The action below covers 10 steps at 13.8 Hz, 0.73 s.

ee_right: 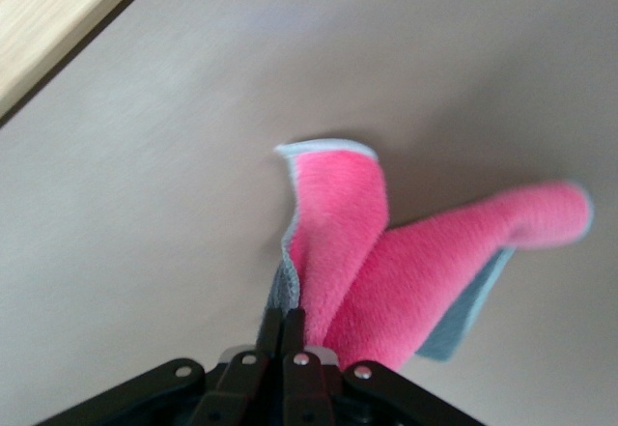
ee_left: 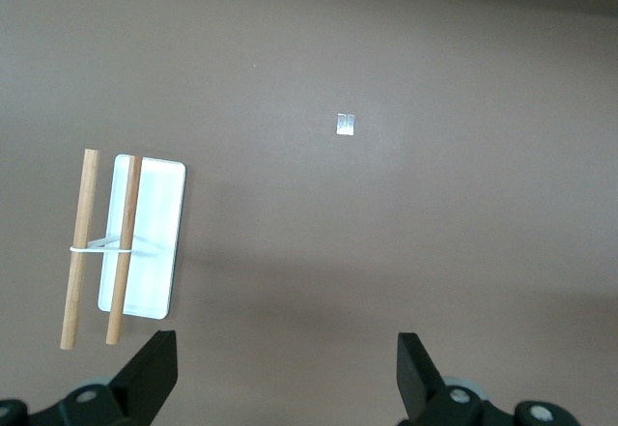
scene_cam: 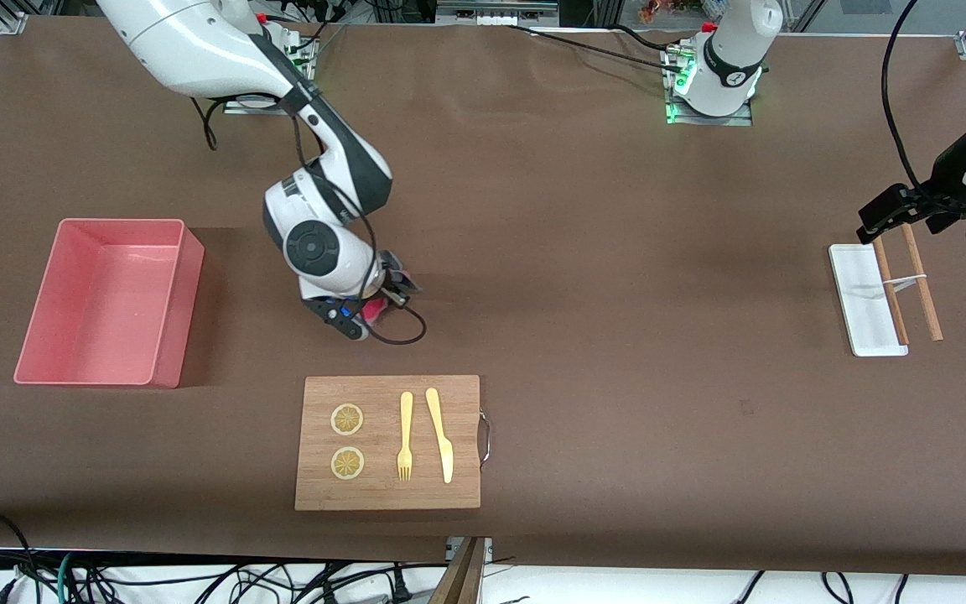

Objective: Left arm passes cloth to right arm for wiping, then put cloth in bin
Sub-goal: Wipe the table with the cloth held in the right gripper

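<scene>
1. 2 arms in frame; only the right one is working. Right gripper (scene_cam: 382, 304) sits low over the table, at about 12 o'clock from the board (scene_cam: 388, 442) and 3 o'clock from the bin (scene_cam: 111, 300) in the front view.
2. Its fingers (ee_right: 280, 334) are pinched tight on one edge of the cloth (ee_right: 386, 271). The cloth trails out from the fingertips, pink face mostly showing, grey edge visible, lying against or just above the table; contact cannot be confirmed.
3. Left gripper (ee_left: 280, 378) hangs with its jaws spread and nothing between them, over the left arm's end of the table, by the tray (scene_cam: 864, 298) and the 2 sticks (scene_cam: 911, 281). That arm waits.
4. Judged step: the handover looks complete and wiping is in hand, since the cloth is with the right arm down at table level.
5. Bin stands empty, well apart from the cloth.
6. Next move, as I read it: finish the wipe, lift the cloth clear, carry it toward 9 o'clock until over the bin, then let go inside the walls. The trailing end needs height to clear the near rim.
</scene>
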### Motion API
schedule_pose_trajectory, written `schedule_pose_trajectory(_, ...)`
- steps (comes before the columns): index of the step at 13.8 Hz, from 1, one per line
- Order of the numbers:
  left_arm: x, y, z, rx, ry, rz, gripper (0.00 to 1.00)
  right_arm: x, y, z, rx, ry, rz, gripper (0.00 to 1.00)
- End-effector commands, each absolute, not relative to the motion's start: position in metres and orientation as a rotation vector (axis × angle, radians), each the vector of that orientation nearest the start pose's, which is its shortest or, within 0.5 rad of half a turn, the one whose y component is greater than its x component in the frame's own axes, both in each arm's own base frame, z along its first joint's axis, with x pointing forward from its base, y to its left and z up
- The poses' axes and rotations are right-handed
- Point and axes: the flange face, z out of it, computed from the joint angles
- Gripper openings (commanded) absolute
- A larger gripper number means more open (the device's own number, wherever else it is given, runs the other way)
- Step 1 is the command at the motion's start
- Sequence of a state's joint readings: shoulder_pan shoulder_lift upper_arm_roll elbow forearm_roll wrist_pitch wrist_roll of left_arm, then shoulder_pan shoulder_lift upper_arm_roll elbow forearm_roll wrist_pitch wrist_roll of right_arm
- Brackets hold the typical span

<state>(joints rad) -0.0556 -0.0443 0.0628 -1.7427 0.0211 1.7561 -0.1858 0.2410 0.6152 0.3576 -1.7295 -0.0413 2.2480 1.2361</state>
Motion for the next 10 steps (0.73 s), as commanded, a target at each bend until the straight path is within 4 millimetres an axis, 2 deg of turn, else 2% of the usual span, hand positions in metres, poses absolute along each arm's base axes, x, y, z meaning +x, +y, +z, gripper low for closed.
schedule_pose_trajectory(1, 0.559, 0.006, 0.588, -3.121, -0.268, -0.081, 1.00, 0.556, 0.381, 0.240, -2.812, 1.104, 0.224, 0.00)
schedule_pose_trajectory(2, 0.559, 0.006, 0.587, -3.121, -0.268, -0.078, 1.00, 0.550, 0.397, 0.242, -2.769, 1.127, 0.215, 0.00)
schedule_pose_trajectory(5, 0.559, 0.007, 0.588, -3.121, -0.271, -0.083, 1.00, 0.544, 0.422, 0.244, -2.629, 1.216, 0.184, 0.00)
schedule_pose_trajectory(7, 0.560, 0.008, 0.595, -3.121, -0.276, -0.102, 1.00, 0.548, 0.413, 0.245, -2.697, 1.123, 0.185, 0.00)
schedule_pose_trajectory(8, 0.560, 0.008, 0.594, -3.120, -0.276, -0.100, 1.00, 0.551, 0.399, 0.240, -2.790, 1.024, 0.218, 0.00)
schedule_pose_trajectory(10, 0.561, 0.007, 0.593, -3.119, -0.273, -0.095, 1.00, 0.564, 0.357, 0.239, -2.922, 0.888, 0.264, 0.00)
